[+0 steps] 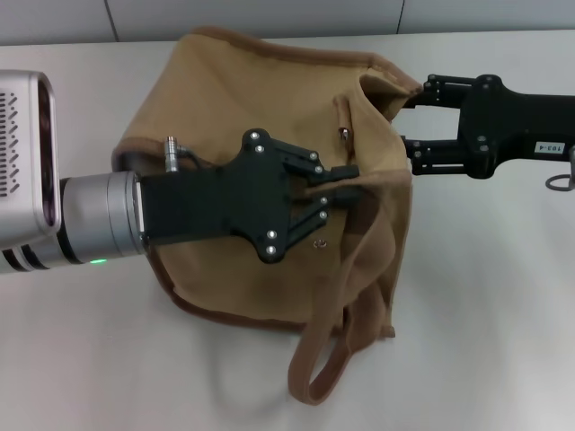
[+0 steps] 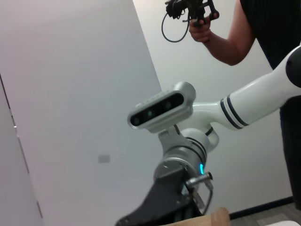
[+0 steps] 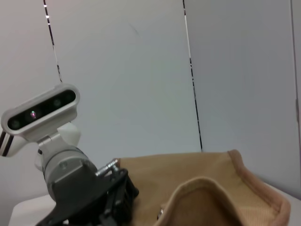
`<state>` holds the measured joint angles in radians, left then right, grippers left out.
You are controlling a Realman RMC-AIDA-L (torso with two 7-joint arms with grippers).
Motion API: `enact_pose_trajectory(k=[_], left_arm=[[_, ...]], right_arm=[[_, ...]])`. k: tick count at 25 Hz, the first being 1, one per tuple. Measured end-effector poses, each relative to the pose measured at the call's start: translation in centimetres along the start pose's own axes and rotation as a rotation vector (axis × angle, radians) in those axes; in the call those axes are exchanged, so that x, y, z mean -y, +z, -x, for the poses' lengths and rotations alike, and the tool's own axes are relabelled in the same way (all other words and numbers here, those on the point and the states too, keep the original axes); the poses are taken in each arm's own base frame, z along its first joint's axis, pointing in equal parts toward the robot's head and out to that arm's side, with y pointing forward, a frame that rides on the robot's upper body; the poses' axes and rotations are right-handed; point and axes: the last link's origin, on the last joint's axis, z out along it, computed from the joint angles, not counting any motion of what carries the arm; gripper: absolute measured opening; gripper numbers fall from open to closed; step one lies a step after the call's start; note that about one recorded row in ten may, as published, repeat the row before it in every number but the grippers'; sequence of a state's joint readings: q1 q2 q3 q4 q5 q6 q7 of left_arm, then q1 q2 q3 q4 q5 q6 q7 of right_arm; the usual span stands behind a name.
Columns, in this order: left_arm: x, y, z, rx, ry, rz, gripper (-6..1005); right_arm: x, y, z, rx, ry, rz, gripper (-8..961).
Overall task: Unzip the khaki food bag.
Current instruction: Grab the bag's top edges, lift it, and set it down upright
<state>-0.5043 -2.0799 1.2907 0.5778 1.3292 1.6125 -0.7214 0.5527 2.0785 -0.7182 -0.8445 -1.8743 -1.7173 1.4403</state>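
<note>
Canvas khaki food bag (image 1: 243, 108) slumped; left gripper (image 1: 346, 184) jaws clamp webbing handle (image 1: 355, 296); right gripper (image 1: 411, 121) jaws open around piped corner.

Setting is a robot lab or test room. Evidence: plain pale table (image 1: 503, 314), bare light wall panels (image 3: 141, 70) with thin vertical seams, and a person (image 2: 263, 33) in a dark shirt standing close by, holding a black handheld controller (image 2: 190, 9) with a cable.

The pale table (image 1: 503, 341) carries the khaki food bag (image 1: 225, 108).
</note>
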Motion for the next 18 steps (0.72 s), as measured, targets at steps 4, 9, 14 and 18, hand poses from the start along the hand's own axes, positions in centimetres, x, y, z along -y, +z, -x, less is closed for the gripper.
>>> enact_pose_trajectory(k=[4, 9, 14, 18], left_arm=[[0.3, -0.1, -0.2, -0.011, 0.001, -0.017, 89], [0.3, -0.4, -0.2, -0.019, -0.003, -0.032, 89], [0.4, -0.8, -0.3, -0.024, -0.005, -0.051, 89], [0.4, -0.9, -0.3, -0.026, -0.007, -0.056, 89]], right_arm=[[-0.2, -0.5, -0.8, -0.006, 0.014, -0.015, 756], [-0.6, -1.6, -2.1, -0.014, 0.047, -0.050, 756], [-1.1, -2.7, -3.3, -0.018, 0.077, -0.080, 755], [-1.4, -3.1, -3.7, -0.009, 0.090, -0.088, 755]])
